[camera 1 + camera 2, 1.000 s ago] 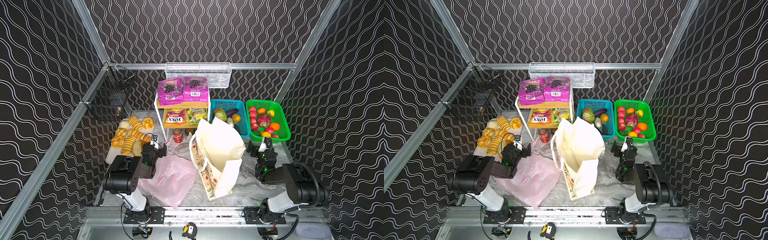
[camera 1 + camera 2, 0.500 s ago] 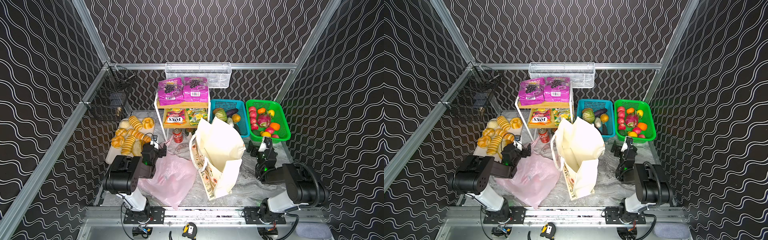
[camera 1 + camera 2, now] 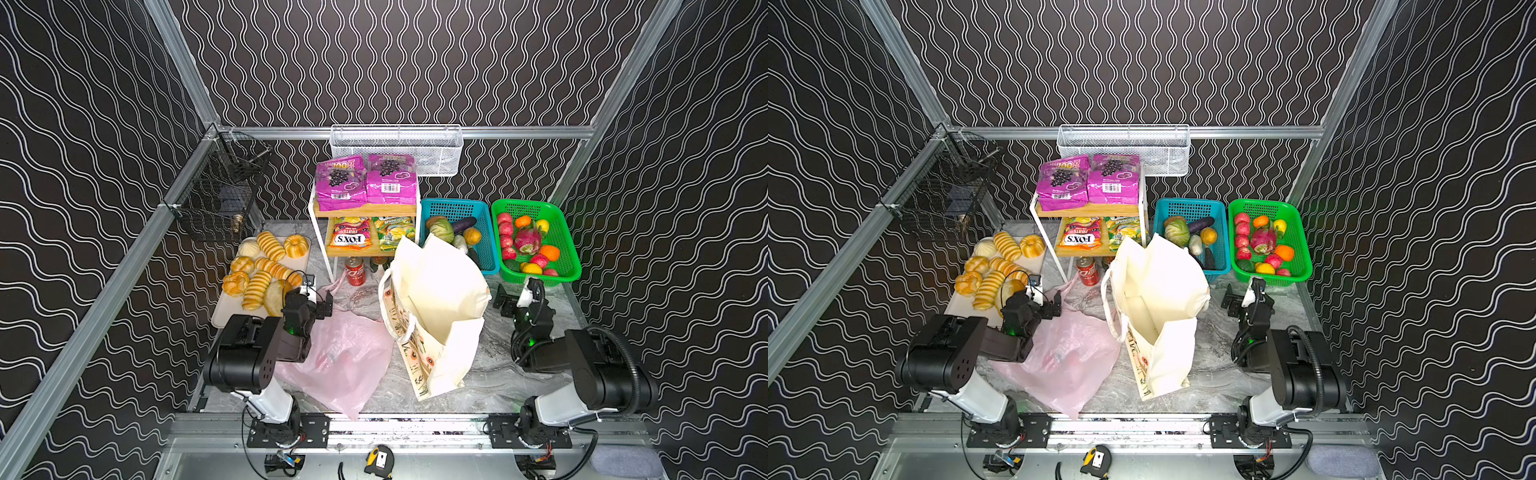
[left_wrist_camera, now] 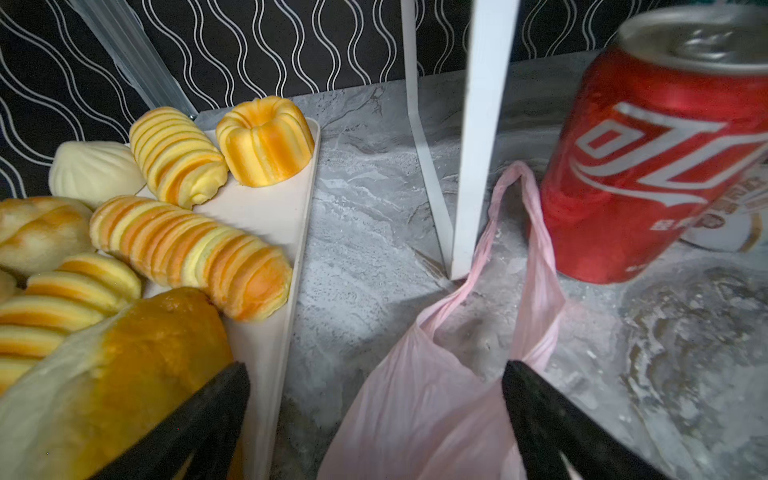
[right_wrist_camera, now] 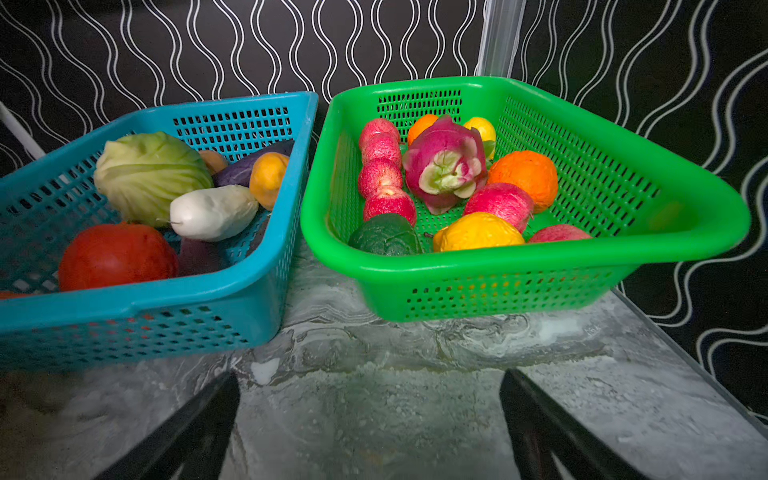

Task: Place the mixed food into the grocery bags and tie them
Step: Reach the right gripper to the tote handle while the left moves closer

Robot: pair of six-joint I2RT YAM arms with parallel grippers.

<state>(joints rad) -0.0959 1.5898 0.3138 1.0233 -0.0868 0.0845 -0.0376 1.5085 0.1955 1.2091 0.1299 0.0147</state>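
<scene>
left claw (image 3: 319,296): released, jaws spread wide, grasping nothing; hangs low over the far left edge of the pink plastic bag (image 3: 345,357); in the left wrist view, one fingertip (image 4: 232,382) by the bread tray (image 4: 266,208), its twin by the bag's loop handle (image 4: 536,232)
right claw (image 3: 515,291): released and empty; sits low over the bare marble table (image 3: 498,353), just near of the gap between the blue basket (image 3: 453,202) and the green basket (image 3: 540,279)
pink plastic bag: lies flat and crumpled on the table, left of the cream tote (image 3: 440,286); loop handle runs far, just beside a white leg of the rack (image 3: 365,210)
cream tote: stands upright mid-table, mouth gaping; printed side faces near left
red can (image 3: 355,270): upright on the table under the rack, just beside the loop handle
magenta pouches (image 3: 340,183): two side by side on the rack's top shelf
green-yellow pouch (image 3: 392,232): on the lower shelf, right of an orange pouch (image 3: 350,235); partly hidden behind the tote
cabbage (image 3: 441,230): in the blue basket, toward its far end, among small vegetables
green basket: far right; holds apples, oranges and a dragon fruit (image 3: 527,241)
bread tray: far left, piled with rolls; near end just beside the left claw
</scene>
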